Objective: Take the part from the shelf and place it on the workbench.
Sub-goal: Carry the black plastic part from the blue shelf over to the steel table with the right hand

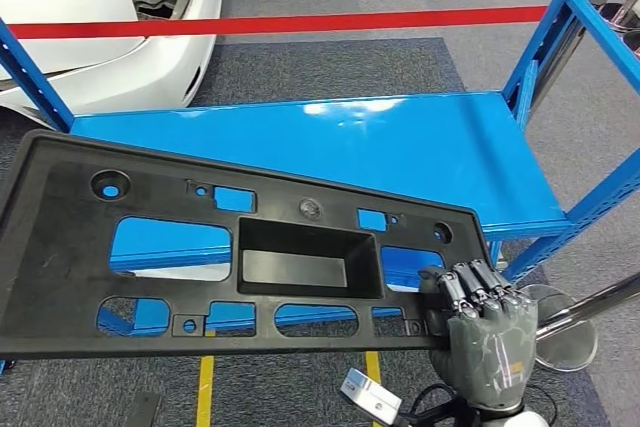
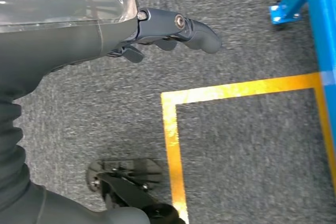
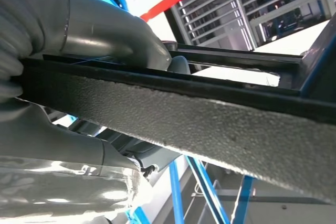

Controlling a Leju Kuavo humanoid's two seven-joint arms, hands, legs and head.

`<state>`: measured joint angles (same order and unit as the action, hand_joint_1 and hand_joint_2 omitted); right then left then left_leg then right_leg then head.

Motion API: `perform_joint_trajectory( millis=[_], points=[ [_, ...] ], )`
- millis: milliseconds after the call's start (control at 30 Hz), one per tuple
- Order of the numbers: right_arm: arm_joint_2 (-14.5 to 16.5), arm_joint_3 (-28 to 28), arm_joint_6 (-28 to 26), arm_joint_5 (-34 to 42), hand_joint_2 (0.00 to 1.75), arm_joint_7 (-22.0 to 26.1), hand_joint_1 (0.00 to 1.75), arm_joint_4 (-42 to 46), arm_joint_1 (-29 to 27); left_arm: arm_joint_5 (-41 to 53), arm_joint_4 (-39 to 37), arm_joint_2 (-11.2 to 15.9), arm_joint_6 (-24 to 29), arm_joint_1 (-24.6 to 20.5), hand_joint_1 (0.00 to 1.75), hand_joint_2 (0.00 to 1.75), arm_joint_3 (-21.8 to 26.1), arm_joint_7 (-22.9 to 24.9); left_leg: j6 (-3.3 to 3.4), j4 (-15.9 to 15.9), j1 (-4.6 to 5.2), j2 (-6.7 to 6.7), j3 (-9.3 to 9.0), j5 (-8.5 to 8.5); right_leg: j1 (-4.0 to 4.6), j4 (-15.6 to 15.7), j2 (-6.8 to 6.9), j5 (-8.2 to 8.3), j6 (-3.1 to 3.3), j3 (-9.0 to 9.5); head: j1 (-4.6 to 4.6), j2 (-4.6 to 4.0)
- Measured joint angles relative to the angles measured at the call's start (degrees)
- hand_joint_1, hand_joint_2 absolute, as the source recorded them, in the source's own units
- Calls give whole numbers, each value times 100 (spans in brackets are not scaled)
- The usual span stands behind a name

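The part (image 1: 226, 247), a long black panel with cut-outs, is held in the air in front of the blue shelf (image 1: 423, 147), gripped at its right end by the right hand (image 1: 483, 332), whose fingers (image 1: 472, 282) are clamped over its edge. The left hand (image 2: 118, 30) hangs over grey carpet (image 2: 245, 156) near yellow tape (image 2: 172, 140), holding nothing, fingers loosely extended. A red barrier strip (image 1: 302, 22) and white car (image 1: 113, 37) lie beyond the shelf.

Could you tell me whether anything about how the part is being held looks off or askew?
Yes. The long black part is gripped only at one end corner by the right robot hand, so it juts out sideways over the blue shelf unsupported, looking tilted.
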<state>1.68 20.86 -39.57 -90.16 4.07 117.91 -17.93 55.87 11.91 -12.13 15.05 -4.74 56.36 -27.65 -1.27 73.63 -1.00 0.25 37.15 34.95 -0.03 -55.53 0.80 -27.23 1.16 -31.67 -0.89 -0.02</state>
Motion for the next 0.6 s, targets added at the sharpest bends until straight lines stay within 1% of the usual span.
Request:
perform_joint_trajectory(
  millis=[33, 67, 100, 133, 167, 200, 233, 267, 300, 333, 367, 400, 433, 467, 500, 533, 567, 600],
  points=[
    [0, 1, 0, 0, 175, 0, 175, -1, 0, 0, 0, 0, 1, -3, 0, 175, 2, 0, -20, -197, -20, 0, -189, -175, -12, -76, -1, 25, -22, -107, 1, 0],
    [0, 2, 0, 0, 175, 0, 175, -1, -1, 0, 0, 0, 0, -9, 0, 175, 3, 0, -41, -550, -41, -1, -450, -283, -19, -159, -4, 44, -48, -210, 3, 1],
    [0, 4, -1, 0, 175, -1, 175, 0, 0, 0, 0, -1, -1, -19, 0, 175, 3, -1, -40, -953, -49, -9, -716, -305, -19, -247, -9, 61, -77, -305, 2, 0],
    [0, 7, -1, 0, 175, -3, 175, 1, 0, 1, 0, -1, -1, -28, 0, 175, 3, -1, -21, -1292, -52, -19, -918, -265, -15, -320, -12, 86, -112, -382, 1, 0],
    [-1, 9, -2, 0, 175, -5, 175, 2, -1, 1, 0, -1, -2, -35, 0, 175, 3, 0, 14, -1501, -45, -31, -1024, -196, -7, -364, -15, 124, -147, -439, -1, 1],
    [-1, 11, -3, -1, 175, -7, 175, 3, -2, 2, 0, -1, -2, -36, 0, 175, 3, 1, 71, -1580, -27, -41, -1040, -172, -6, -381, -17, 172, -185, -474, -4, 1],
    [-2, 13, -4, -1, 175, -8, 175, 3, -4, 3, -1, -3, -2, -28, 0, 175, 4, 2, 126, -1582, -25, -37, -994, -201, -12, -378, -18, 224, -221, -505, -2, 1],
    [-3, 15, -4, -1, 175, -8, 175, 2, -7, 5, -2, -5, -3, -22, 0, 175, 5, 3, 179, -1577, -22, -27, -939, -257, -23, -396, -20, 196, -253, -540, 0, 1],
    [-5, 16, -4, 0, 175, -15, 175, 2, -8, 8, -3, -8, -4, -17, 0, 175, 7, 3, 232, -1580, -22, -13, -873, -323, -35, -485, -22, 54, -285, -584, -4, 1],
    [-9, 17, -4, 1, 175, -30, 175, 1, -7, 13, -4, -11, -5, -15, 0, 175, 8, 2, 275, -1583, -25, 2, -792, -396, -44, -679, -23, -196, -313, -643, -13, 1],
    [-13, 19, -4, 1, 175, -54, 175, 0, -5, 20, -4, -11, -6, -17, 0, 175, 9, 2, 304, -1580, -16, 11, -711, -463, -50, -976, -24, -520, -338, -702, -22, 1],
    [-17, 22, -4, 2, 175, -79, 175, -3, -4, 26, -4, -11, -6, -17, 0, 175, 9, 1, 323, -1577, -3, 17, -630, -529, -52, -1333, -24, -801, -353, -755, -33, 1],
    [-24, 28, -4, 2, 175, -97, 175, -9, -3, 32, -4, -11, -5, -17, 0, 175, 10, 1, 335, -1573, 13, 23, -549, -593, -51, -1666, -25, -962, -359, -775, -37, 2],
    [-32, 35, -4, 2, 175, -108, 175, -15, -2, 36, -4, -11, -3, -17, 0, 175, 10, 1, 343, -1569, 33, 29, -470, -655, -50, -1876, -25, -977, -351, -735, -38, 2],
    [-39, 43, -4, 2, 175, -109, 175, -21, -1, 37, -4, -11, -2, -17, 0, 175, 11, 2, 350, -1566, 57, 33, -392, -717, -42, -1902, -28, -868, -327, -611, -39, 1],
    [-45, 49, -4, 2, 175, -109, 175, -25, 2, 38, -4, -11, 0, -18, 0, 175, 12, 2, 356, -1565, 84, 33, -318, -779, -26, -1717, -33, -698, -281, -390, -38, 1],
    [-48, 54, -4, 2, 175, -109, 175, -26, 8, 40, -4, -14, 1, -20, 0, 175, 12, 2, 359, -1565, 103, 31, -257, -838, 4, -1351, -43, -554, -212, -85, -37, 0],
    [-48, 58, -4, 2, 175, -109, 175, -25, 17, 41, -4, -20, 1, -22, 0, 175, 12, 3, 355, -1565, 127, 25, -209, -891, 51, -869, -53, -491, -129, 274, -36, -1]
  ],
)
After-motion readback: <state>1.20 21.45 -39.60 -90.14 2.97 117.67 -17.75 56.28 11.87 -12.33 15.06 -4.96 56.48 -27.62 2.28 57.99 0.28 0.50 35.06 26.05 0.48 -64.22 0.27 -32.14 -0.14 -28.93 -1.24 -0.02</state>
